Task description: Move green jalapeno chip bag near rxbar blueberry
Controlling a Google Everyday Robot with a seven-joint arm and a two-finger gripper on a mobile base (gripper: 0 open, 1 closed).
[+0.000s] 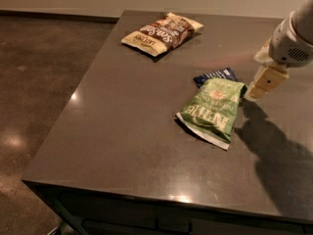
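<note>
Nearest you on the table (122,146), the green bag (211,110) lies flat, its top edge touching the blue bar (215,75) just behind. The gripper (254,93) hangs beside the bag's right top corner, holding nothing; it is wide open. Farthest back lies the brown bag (161,33).

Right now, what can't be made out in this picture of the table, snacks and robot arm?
Camera view:
Small flat navy-blue bar wrapper: lower part hidden by the crinkly light-green chip bag.
Cream gripper, just right of that bag's top: its arm is cut off by the right edge.
Dark grey table: right side cut off likewise.
</note>
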